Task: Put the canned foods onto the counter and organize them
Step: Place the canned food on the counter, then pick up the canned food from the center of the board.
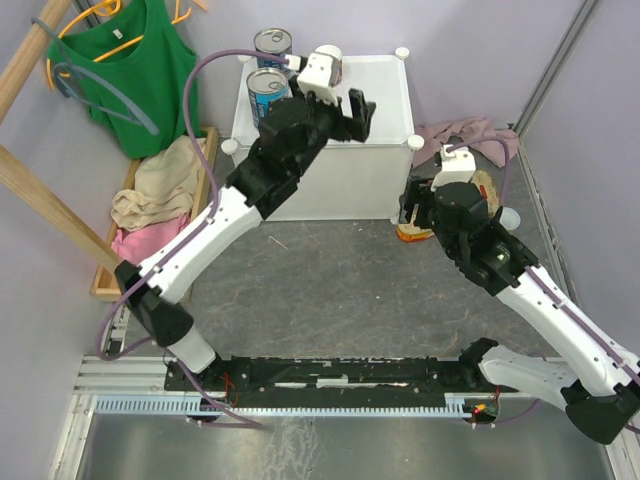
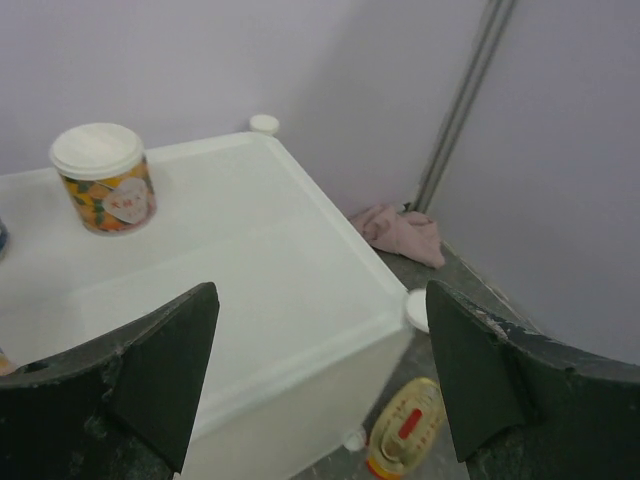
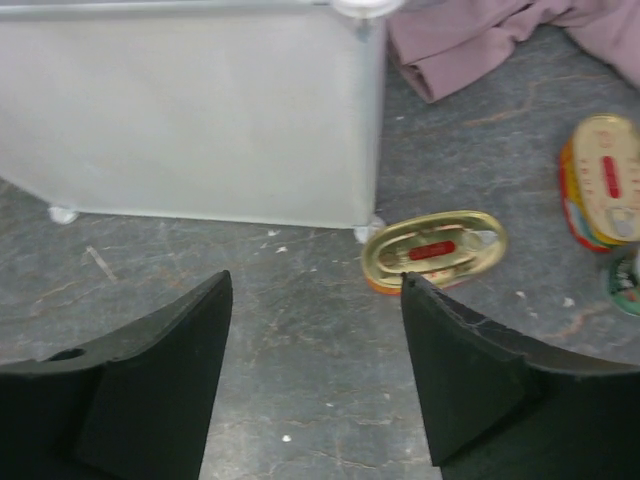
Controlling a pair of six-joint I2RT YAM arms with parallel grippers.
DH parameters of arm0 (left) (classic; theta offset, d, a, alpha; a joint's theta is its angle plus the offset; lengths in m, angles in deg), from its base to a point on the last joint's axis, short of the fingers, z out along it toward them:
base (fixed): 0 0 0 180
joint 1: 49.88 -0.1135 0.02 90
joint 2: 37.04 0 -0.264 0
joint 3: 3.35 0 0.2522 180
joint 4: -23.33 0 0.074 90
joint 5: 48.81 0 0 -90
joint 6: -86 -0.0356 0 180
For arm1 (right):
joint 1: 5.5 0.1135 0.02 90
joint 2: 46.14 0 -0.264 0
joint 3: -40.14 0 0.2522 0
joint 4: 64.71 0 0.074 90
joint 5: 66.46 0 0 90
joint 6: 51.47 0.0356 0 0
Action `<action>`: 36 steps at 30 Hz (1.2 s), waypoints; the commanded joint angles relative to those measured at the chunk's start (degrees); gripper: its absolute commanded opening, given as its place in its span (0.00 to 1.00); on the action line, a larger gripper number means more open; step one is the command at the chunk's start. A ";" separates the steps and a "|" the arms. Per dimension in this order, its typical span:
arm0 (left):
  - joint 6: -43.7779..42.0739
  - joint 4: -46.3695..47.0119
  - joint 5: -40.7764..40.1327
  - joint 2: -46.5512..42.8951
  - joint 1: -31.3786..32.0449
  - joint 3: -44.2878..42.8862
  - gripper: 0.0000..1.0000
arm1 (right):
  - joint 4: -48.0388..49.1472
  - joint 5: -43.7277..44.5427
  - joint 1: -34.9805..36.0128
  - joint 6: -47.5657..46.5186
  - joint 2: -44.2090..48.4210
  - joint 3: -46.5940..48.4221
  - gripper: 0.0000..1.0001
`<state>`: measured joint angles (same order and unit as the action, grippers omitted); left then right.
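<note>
left jaws hang wide and empty over the white surface, with a small can ahead-left of them. right jaws, wide too, face an oval tin just ahead, likely to fetch it.

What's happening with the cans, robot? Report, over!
Left gripper open above counter, right gripper open, both empty. Two tall cans, one small can on counter; two oval tins on the table. Nothing blocking them.

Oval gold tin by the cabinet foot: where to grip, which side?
Probably from above, right gripper across the oval gold tin widthwise, mid-length. It lies flat, lid up, too low for a side approach; the cabinet foot crowds one end.
</note>
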<state>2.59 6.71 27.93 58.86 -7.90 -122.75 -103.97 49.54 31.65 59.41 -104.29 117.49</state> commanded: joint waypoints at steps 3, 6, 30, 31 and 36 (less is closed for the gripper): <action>2.38 1.78 -2.38 -14.35 7.52 14.11 0.90 | -7.86 12.83 -0.20 -0.86 1.52 3.71 0.86; 4.40 3.80 -3.99 -20.49 11.11 23.71 0.90 | -12.17 16.19 -1.31 0.07 -0.01 4.12 0.91; 9.42 11.40 -9.77 -30.99 27.11 50.57 0.90 | -9.89 5.68 -42.48 12.43 -13.69 -0.45 1.00; 9.36 11.72 -9.63 -31.11 27.11 50.96 0.90 | -9.09 5.23 -43.32 12.73 -14.64 -0.23 0.99; 9.08 14.96 -8.74 -31.58 27.10 53.84 0.90 | -6.96 2.42 -46.07 14.80 -20.58 1.26 1.00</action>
<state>9.47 14.91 18.95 29.09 18.98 -70.71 -115.01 54.83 -12.65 71.35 -121.89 115.31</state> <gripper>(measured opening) 0.902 0.995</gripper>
